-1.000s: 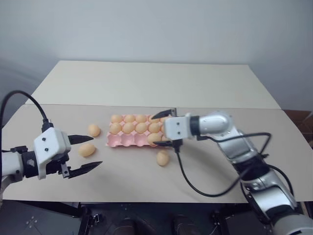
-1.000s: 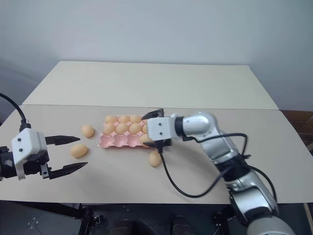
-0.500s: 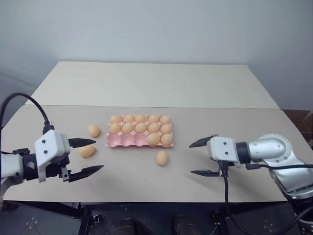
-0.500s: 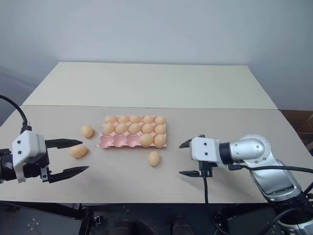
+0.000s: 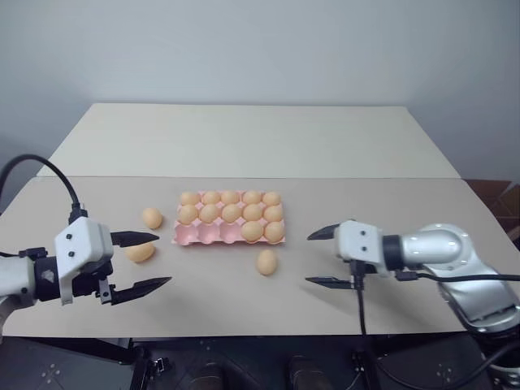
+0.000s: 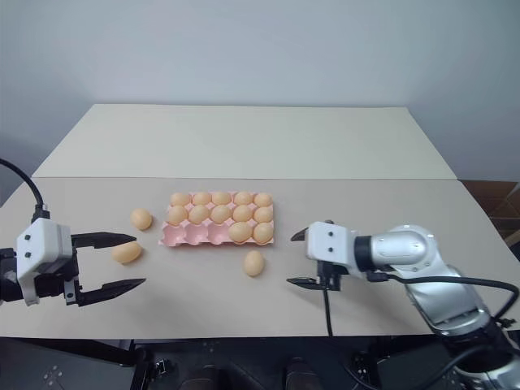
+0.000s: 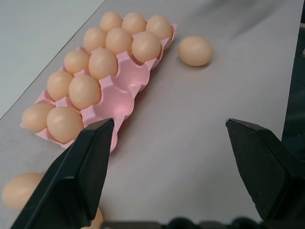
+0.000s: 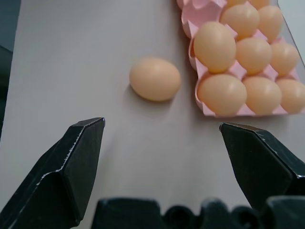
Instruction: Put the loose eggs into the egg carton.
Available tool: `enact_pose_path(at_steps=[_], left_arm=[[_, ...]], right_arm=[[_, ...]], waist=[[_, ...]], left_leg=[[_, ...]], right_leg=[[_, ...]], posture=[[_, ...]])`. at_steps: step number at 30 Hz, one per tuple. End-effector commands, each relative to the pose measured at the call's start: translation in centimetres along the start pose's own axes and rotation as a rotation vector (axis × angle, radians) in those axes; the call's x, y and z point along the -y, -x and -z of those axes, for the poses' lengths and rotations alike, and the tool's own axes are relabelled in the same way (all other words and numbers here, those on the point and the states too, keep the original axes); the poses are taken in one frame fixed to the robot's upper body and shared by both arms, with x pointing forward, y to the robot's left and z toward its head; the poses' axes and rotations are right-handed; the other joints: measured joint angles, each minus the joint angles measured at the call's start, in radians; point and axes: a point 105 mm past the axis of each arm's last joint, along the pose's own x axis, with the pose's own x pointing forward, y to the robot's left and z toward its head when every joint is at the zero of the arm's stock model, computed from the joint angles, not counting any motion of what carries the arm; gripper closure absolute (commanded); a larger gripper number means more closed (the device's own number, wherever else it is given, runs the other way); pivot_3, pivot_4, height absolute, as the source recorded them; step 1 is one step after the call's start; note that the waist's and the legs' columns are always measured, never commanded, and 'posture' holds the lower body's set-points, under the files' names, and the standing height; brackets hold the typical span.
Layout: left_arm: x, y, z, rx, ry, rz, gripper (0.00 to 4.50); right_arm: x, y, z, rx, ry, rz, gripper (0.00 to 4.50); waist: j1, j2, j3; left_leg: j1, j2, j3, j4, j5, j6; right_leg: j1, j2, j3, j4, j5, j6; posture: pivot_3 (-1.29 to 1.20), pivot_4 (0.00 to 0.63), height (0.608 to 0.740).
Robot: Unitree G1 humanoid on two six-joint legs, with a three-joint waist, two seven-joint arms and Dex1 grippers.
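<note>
Bench (image 5: 244, 146) carries the egg carton (image 5: 213, 235) mid-way, w/ three front cups bare. I've got three loose eggs (image 5: 266, 262) out, two left of it and one by its near edge. Right tool (image 5: 322, 257) wide & empty, aimed at nearest egg. Left tool (image 5: 140, 262) wide too, flanking another.

left hand (image 5: 140, 262) open, right hand (image 5: 322, 257) open, both empty

A pale beige table (image 5: 244, 142) carries it all. The pink egg carton (image 5: 199, 235) sits mid-table, two loose eggs (image 5: 152, 218) just left of it, a third egg (image 5: 266, 262) lying near its front right corner.
</note>
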Motion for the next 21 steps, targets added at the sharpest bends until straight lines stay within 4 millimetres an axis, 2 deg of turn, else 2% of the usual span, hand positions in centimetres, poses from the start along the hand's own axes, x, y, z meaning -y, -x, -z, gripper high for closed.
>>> enact_pose_path(at_steps=[1, 9, 21], left_arm=[[0.3, 0.1, -0.4, -0.002, -0.037, 0.018, 0.44], [0.6, 0.0, -0.1, -0.023, -0.033, 0.011, 0.44], [0.6, 0.0, 0.1, -0.037, -0.023, -0.003, 0.44]], right_arm=[[0.7, -1.2, -0.1, -0.018, 0.004, 0.023, 0.03], [0.8, -4.0, -0.6, 0.006, -0.064, 0.013, 0.03], [-0.3, -6.3, -0.1, -0.004, -0.066, -0.025, 0.03]], waist=[[0.001, 0.0, 0.0], [0.002, 0.0, 0.0], [0.0, 0.0, 0.0]], left_leg=[[0.0, 0.0, 0.0, 0.0, 0.0, 0.0], [-0.001, 0.0, 0.0, 0.0, 0.0, 0.0], [0.0, 0.0, 0.0, 0.0, 0.0, 0.0]], right_leg=[[0.0, 0.0, 0.0, 0.0, 0.0, 0.0], [0.0, 0.0, -0.001, 0.0, 0.0, 0.0], [-0.001, 0.0, -0.001, 0.0, 0.0, 0.0]], posture=[[0.0, 0.15, 0.74], [0.0, 0.15, 0.74], [0.0, 0.15, 0.74]])
